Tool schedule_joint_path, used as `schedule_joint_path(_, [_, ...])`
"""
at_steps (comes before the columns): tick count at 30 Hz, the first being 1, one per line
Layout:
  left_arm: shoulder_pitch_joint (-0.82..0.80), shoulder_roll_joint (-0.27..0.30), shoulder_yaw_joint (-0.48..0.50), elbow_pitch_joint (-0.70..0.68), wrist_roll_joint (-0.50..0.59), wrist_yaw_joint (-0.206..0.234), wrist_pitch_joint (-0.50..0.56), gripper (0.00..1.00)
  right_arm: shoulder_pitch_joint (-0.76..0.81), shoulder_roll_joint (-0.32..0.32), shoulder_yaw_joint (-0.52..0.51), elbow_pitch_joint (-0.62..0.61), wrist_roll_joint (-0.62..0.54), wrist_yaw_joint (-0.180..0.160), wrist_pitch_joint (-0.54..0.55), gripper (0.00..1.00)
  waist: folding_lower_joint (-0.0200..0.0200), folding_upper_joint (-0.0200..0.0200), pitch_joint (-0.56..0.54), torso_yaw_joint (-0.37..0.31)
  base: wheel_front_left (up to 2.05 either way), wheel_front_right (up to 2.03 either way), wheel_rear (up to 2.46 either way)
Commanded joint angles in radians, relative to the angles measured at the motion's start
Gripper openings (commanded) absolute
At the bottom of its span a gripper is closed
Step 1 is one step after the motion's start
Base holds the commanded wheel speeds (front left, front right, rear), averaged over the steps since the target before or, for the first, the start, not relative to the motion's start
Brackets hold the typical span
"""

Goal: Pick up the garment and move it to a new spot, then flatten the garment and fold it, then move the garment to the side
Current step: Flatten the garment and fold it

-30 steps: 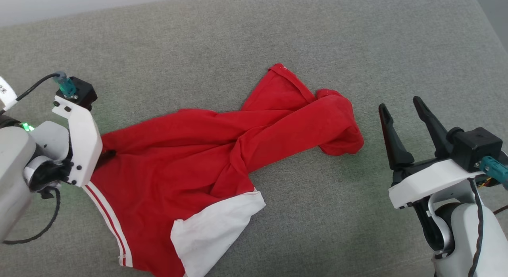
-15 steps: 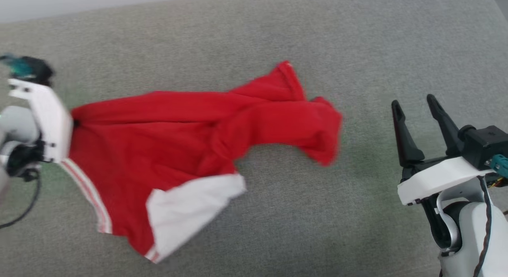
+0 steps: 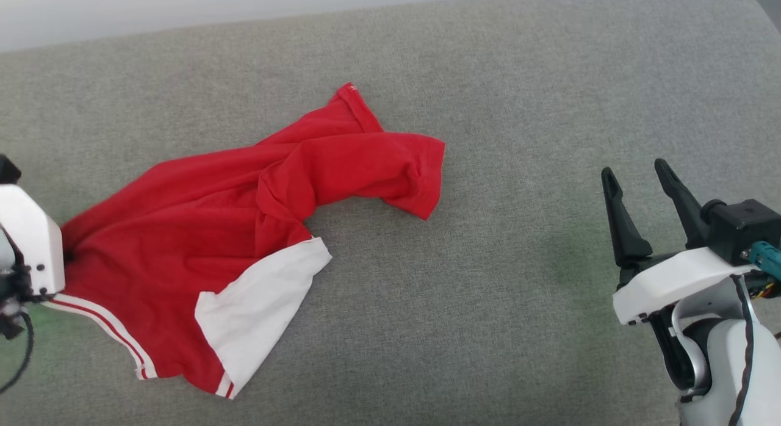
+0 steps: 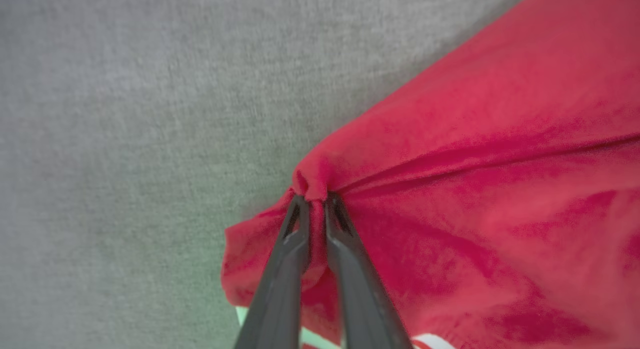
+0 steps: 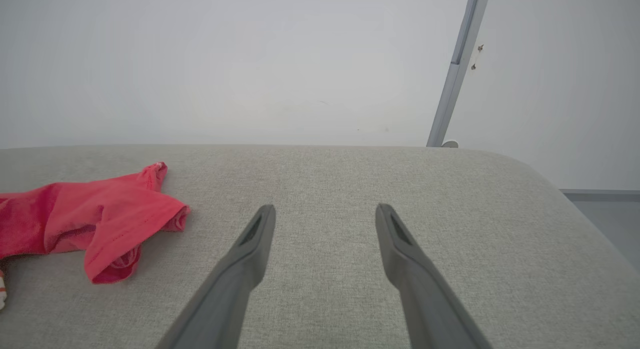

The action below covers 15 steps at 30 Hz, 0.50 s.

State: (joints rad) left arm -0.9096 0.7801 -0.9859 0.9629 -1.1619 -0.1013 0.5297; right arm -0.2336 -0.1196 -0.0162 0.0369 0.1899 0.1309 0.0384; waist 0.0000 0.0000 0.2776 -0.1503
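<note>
At the near left edge, the left end effector (image 4: 314, 201) pinches a fold of the limp red-and-white jersey T-shirt (image 3: 183, 231), crumpled across the grey fabric surface (image 3: 518, 108); the right end effector (image 3: 633, 168) stands spread. Likely light, floppy: its far hem (image 3: 429, 185) looks the next hold.

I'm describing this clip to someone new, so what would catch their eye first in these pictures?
The red garment with its white sleeve stands out, lying crumpled left of centre on the grey padded surface. At its left edge the left pincer is shut on a bunched fold of red cloth. The right pincer stands open and empty at the lower right.
</note>
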Motion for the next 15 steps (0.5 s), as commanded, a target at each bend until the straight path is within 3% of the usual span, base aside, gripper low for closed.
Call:
schedule_joint_path(1, [0.070,-0.020,-0.010,0.019,-0.018,0.003,0.039,0.00,0.016,-0.001,0.001,-0.004,-0.005,0.000,0.007,1.00,0.0000,0.0000,-0.007,0.004,0.00,0.00,0.00])
schedule_joint_path(10, [0.159,-0.045,-0.010,0.003,-0.071,0.001,0.093,0.00,0.036,-0.011,0.009,-0.015,0.007,0.000,0.034,1.00,0.0000,0.0000,-0.031,0.026,0.00,0.00,0.00])
schedule_joint_path(11, [0.155,-0.043,-0.006,-0.006,-0.070,0.001,0.077,0.20,0.036,-0.012,0.012,-0.016,0.010,0.000,0.038,1.00,0.0000,0.0000,-0.032,0.029,0.00,0.00,0.00])
schedule_joint_path(12, [0.149,-0.041,0.001,-0.016,-0.069,0.001,0.057,0.54,0.036,-0.012,0.015,-0.018,0.012,0.000,0.039,1.00,0.0000,0.0000,-0.034,0.032,0.00,0.00,0.00])
schedule_joint_path(13, [0.141,-0.039,0.012,-0.025,-0.073,0.004,0.036,1.00,0.037,-0.013,0.021,-0.018,0.012,0.000,0.043,1.00,0.0000,0.0000,-0.037,0.036,0.00,0.00,0.00])
schedule_joint_path(15, [0.123,-0.036,0.030,-0.047,-0.079,0.009,-0.002,1.00,0.038,-0.017,0.041,-0.018,0.015,0.000,0.049,1.00,0.0000,0.0000,-0.043,0.044,0.00,0.00,0.00])
